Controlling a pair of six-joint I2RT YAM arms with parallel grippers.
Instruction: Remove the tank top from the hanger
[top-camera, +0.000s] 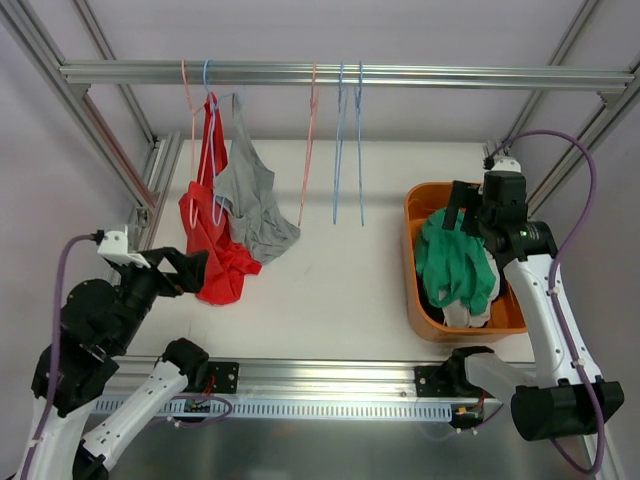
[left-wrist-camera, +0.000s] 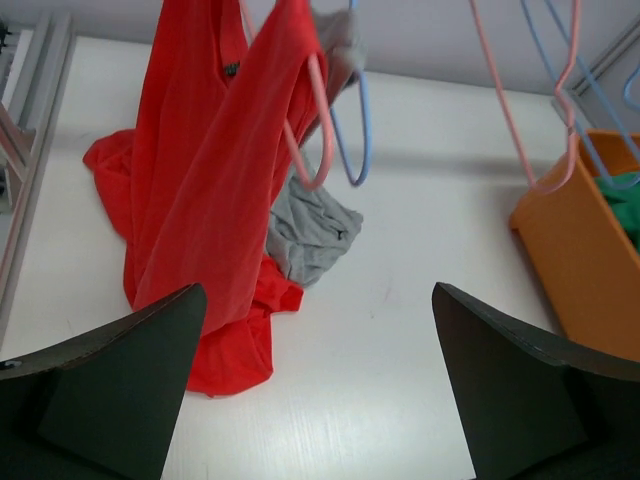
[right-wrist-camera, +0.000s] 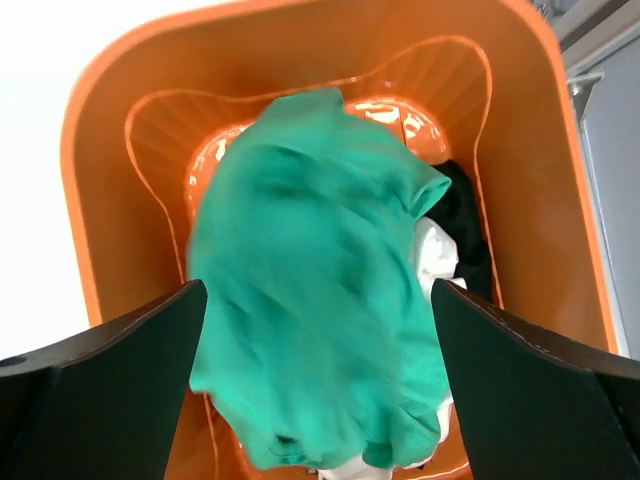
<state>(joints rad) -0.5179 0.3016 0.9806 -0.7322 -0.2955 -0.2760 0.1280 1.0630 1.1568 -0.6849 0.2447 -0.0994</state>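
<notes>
A red tank top (top-camera: 208, 240) hangs on a pink hanger (left-wrist-camera: 310, 140) from the rail at the left, its hem pooled on the table. A grey tank top (top-camera: 250, 195) hangs beside it on a blue hanger (left-wrist-camera: 360, 130). My left gripper (top-camera: 192, 268) is open and empty, raised well above the level of the red top's hem; in the left wrist view (left-wrist-camera: 320, 390) the red top (left-wrist-camera: 200, 170) is just ahead to the left. My right gripper (top-camera: 462, 212) is open above the orange bin (top-camera: 420, 205), over a green garment (right-wrist-camera: 310, 290) that is blurred and lies loose on the pile.
An empty pink hanger (top-camera: 308, 150) and two empty blue hangers (top-camera: 348, 150) hang from the rail (top-camera: 400, 75) at the middle. The bin (right-wrist-camera: 120, 150) also holds white and black clothes. Aluminium frame posts stand at both sides.
</notes>
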